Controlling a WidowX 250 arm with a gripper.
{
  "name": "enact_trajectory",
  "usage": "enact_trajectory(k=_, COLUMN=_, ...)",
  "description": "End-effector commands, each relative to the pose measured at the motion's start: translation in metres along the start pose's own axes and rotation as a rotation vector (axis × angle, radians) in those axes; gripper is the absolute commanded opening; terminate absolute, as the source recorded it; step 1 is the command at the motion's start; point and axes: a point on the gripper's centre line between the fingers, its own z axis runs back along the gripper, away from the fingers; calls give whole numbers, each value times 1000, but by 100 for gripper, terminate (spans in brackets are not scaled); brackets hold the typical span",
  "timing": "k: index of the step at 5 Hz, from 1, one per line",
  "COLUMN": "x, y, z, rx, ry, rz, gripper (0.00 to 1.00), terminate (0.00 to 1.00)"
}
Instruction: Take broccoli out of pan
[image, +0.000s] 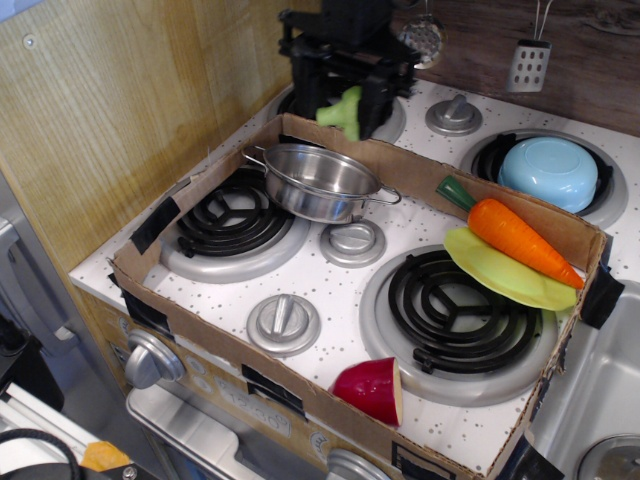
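Note:
The shiny steel pan (318, 183) with wire loop handles sits at the back left of the cardboard tray, between the left front burner and a knob, and looks empty inside. My black gripper (343, 110) is raised well above and behind the pan. It is shut on the pale green broccoli (343, 111), which hangs between the fingers in the air over the back left burner.
A cardboard tray (260, 375) frames the stove top. An orange carrot (518, 238) lies on a yellow-green plate (500, 272) at the right. A light-blue bowl (549, 171) sits on the back right burner. A red cup (372, 388) lies at the front edge.

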Motion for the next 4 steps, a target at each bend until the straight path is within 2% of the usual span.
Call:
enact_trajectory(k=1, x=-25, y=-25, z=14, rx=18, ry=-79, rz=107, gripper=0, terminate=0)
enact_trajectory(k=2, x=-42, y=-15, z=-7, rx=20, ry=-150, rz=139, gripper=0, terminate=0)
enact_trajectory(k=3, x=-58, y=-6, z=-27, rx=13, ry=-175, rz=163, gripper=0, terminate=0)
enact_trajectory(k=4, x=-69, y=-2, z=-45, rx=-25, ry=-179, rz=179, gripper=0, terminate=0)
